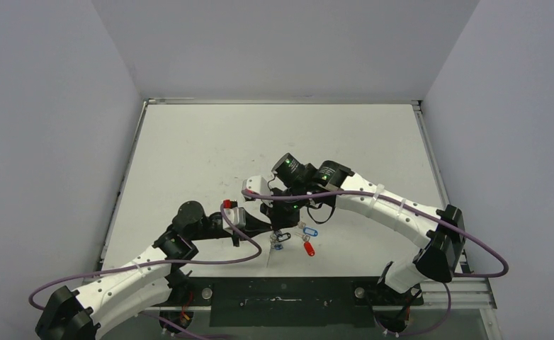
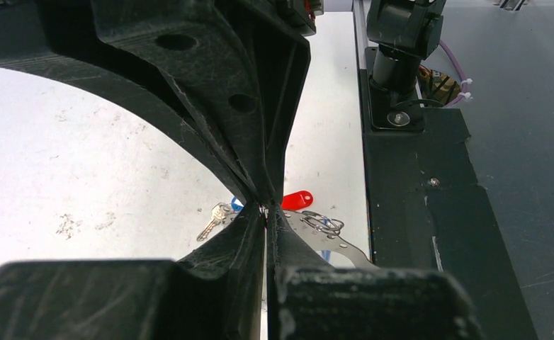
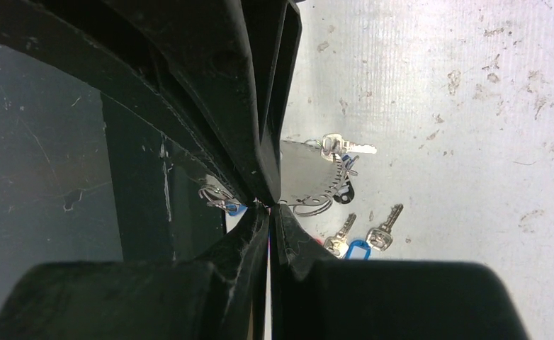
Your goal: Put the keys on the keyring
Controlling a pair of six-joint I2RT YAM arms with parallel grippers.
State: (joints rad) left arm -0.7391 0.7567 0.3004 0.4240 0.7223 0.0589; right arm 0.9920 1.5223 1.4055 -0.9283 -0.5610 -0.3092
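The black base plate [image 2: 437, 212] at the near edge of the white table [image 1: 260, 142] lies just beside the work. In both wrist views the dark fingers cover much of the thin silvery-grey metal keyring [image 3: 306, 177]. The ring is between the two gripper tips, near the front edge of the table. The left gripper [image 2: 265, 209] has its jaws pressed together on the ring's edge, and the right gripper [image 3: 268, 205] pinches it likewise. The small silver keys [image 3: 345, 237] lie on the table close by; in the right wrist view their blades slant up and right. The red tag [image 1: 308, 248] points diagonally to the near right. The light blue tag [image 1: 309, 231] lies almost crosswise.
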